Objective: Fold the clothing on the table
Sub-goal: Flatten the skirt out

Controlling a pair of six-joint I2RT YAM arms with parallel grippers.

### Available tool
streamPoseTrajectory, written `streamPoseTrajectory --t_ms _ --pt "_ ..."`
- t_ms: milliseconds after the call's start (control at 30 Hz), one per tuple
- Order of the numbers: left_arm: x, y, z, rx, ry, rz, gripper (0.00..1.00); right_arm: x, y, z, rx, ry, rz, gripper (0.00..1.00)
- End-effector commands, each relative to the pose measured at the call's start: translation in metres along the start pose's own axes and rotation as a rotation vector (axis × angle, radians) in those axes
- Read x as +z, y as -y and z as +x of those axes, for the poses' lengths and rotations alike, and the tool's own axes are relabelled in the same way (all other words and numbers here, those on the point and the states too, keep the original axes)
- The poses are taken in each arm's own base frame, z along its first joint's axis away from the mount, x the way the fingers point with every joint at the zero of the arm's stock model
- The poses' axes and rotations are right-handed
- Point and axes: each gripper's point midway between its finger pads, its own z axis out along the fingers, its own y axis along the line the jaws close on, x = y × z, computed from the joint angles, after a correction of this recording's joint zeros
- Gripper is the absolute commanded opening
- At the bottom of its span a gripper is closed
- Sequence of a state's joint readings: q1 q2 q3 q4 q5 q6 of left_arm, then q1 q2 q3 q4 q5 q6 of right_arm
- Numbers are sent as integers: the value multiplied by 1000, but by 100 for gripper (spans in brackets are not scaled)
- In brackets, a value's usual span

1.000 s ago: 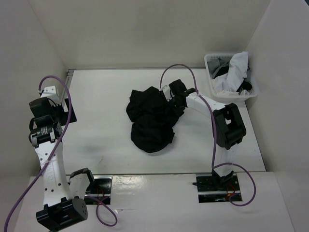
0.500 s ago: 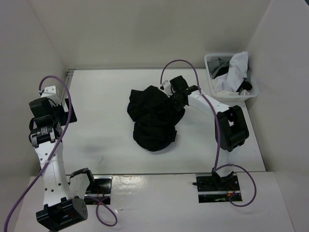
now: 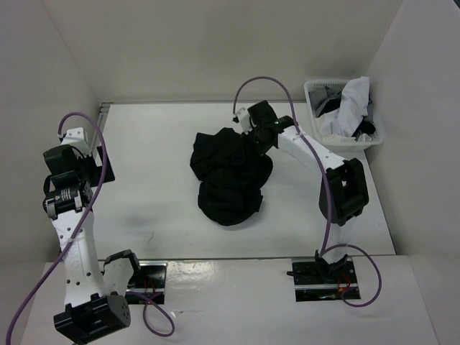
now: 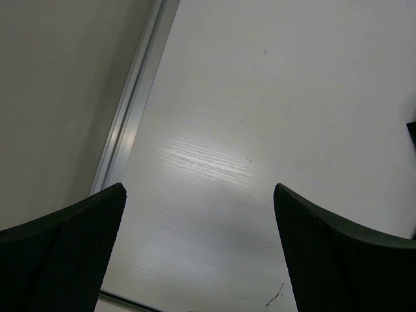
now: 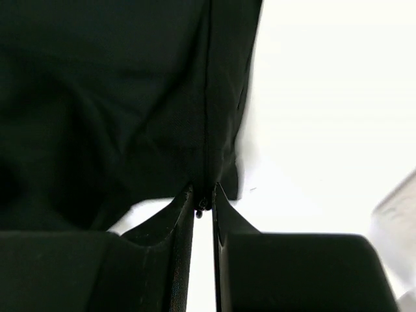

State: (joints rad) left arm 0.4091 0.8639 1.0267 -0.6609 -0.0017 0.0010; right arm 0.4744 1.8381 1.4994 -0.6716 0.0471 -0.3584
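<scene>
Clothing (image 3: 228, 176) bunched, long axis far-to-near on table (image 3: 144, 144), right claw (image 5: 203, 196) pinching its edge, left claw (image 4: 198, 195) released.

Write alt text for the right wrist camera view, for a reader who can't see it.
The right tool's two dark fingers are pinched together on a vertical seam at the edge of the black skirt, which fills the upper left. Bare white table shows to the right.

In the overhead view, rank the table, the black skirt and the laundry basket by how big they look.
Largest to smallest:
1. table
2. black skirt
3. basket, somewhat smaller than the bunched skirt
</scene>
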Motion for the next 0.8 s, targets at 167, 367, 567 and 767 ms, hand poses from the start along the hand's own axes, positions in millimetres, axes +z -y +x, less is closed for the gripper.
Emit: streamPoseTrajectory --t_ms 167,367,567,767 --pt "-3 -3 -9 8 41 -4 100 -154 -94 -167 -234 436 -182 5" --pt "-6 -5 -10 14 50 -4 100 -241 -127 -202 -361 644 -337 6" --pt "-10 -6 -14 10 69 -5 100 -219 55 -202 24 585 265 5" --pt "-12 -4 -16 11 79 4 100 -265 146 -179 243 621 614 4"
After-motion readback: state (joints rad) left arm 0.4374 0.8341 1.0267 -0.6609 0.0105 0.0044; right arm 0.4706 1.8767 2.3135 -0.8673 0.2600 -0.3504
